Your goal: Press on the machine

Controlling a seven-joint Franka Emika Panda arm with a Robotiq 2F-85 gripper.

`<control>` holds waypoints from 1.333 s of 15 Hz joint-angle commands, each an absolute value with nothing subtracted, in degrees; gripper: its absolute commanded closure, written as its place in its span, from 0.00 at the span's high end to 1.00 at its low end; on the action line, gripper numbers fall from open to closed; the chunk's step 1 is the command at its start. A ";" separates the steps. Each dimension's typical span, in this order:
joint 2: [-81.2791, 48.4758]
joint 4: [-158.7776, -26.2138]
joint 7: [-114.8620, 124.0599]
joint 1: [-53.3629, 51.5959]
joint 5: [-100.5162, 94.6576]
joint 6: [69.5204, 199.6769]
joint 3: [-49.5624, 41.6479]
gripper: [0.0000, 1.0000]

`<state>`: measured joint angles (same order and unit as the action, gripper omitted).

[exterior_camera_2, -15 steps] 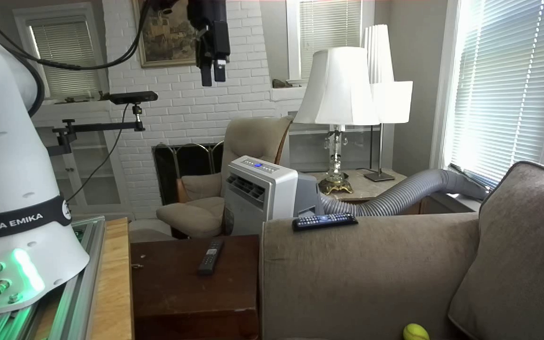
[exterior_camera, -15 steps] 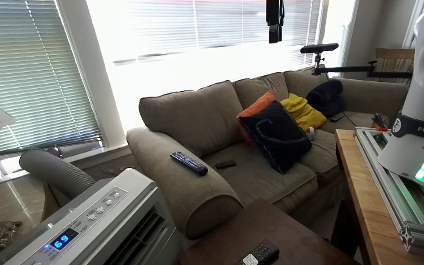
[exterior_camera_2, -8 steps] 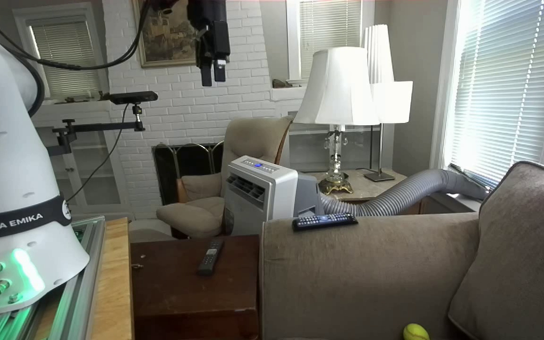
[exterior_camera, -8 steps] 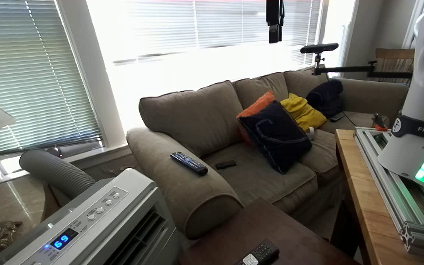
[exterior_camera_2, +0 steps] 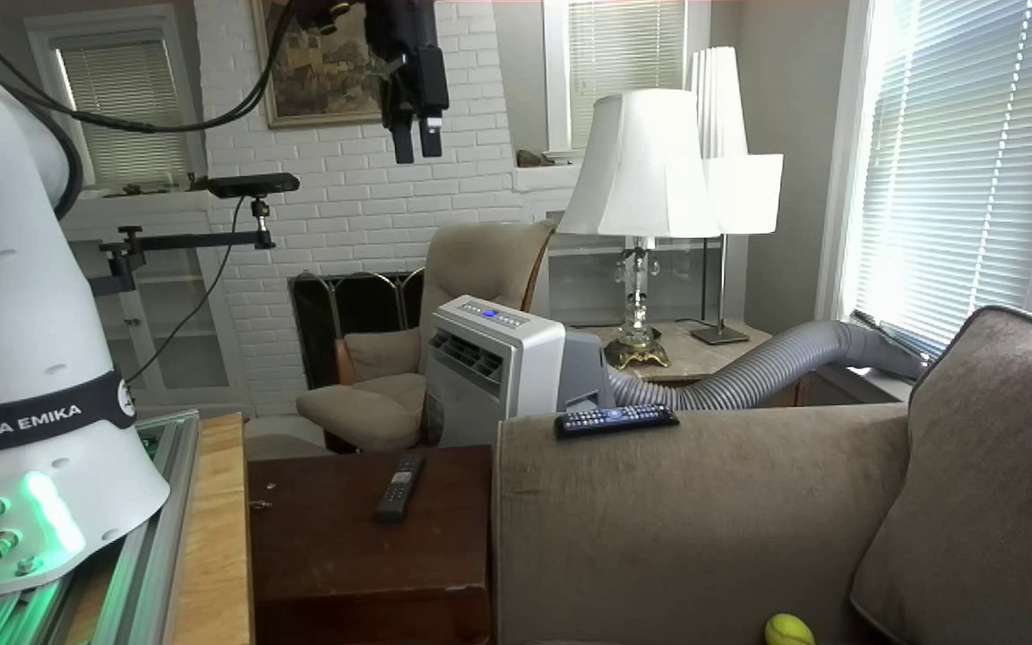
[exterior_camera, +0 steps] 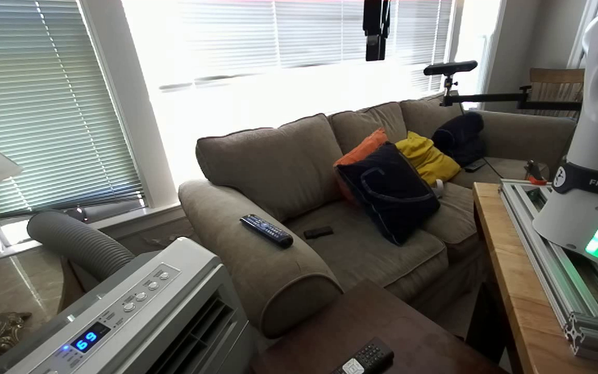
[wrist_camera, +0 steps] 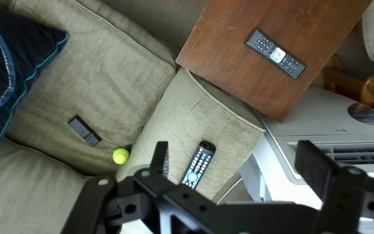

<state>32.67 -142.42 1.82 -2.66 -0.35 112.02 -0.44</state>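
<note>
Can read the blue "69" on the dark rectangular display [exterior_camera: 90, 337] of the boxy white and light-grey plastic air conditioner [exterior_camera: 159, 317] only in an exterior view, and find its dark oval label [wrist_camera: 367, 113] only in the wrist view. Can pick out an orange fabric cushion [exterior_camera: 361, 147] and a yellow fabric cushion [exterior_camera: 429, 161] on the tan cloth sofa [exterior_camera: 257, 166] only in an exterior view.

Can see a long black plastic remote [exterior_camera_2: 616, 421] on the sofa's armrest [exterior_camera_2: 704, 528] in all three views, and a dark plastic remote with a pale pad [wrist_camera: 275, 53] on the reddish-brown wooden bench [exterior_camera_2: 328, 546] by the front of the sofa. Behind the sofa, can see white slatted window blinds [exterior_camera: 309, 36]; well past its armrest, a white brick wall [exterior_camera_2: 337, 206] and a white bell-shaped lampshade [exterior_camera_2: 641, 170].

Would call the black two-fingered end effector [wrist_camera: 232, 152] spread wide in the wrist view, with nothing between its fingers [wrist_camera: 310, 165]; pointing down, well above the sofa.

Must place the air conditioner just outside the sofa's armrest, standing upright, with a ribbed grey hose [exterior_camera_2: 740, 376] at its back, a dark slatted grille [exterior_camera_2: 467, 358] in its front, and round pale buttons [exterior_camera: 141, 296] near the lit display.
</note>
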 commanded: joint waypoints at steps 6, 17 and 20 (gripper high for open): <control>22.47 -139.15 -5.92 -7.34 7.55 123.05 -0.17 1.00; 10.29 -134.35 -13.72 -14.55 12.10 141.18 5.73 1.00; 7.76 -133.45 -12.14 -16.03 11.19 144.44 8.89 1.00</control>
<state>10.71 -135.36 -11.90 -15.00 9.75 141.79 6.68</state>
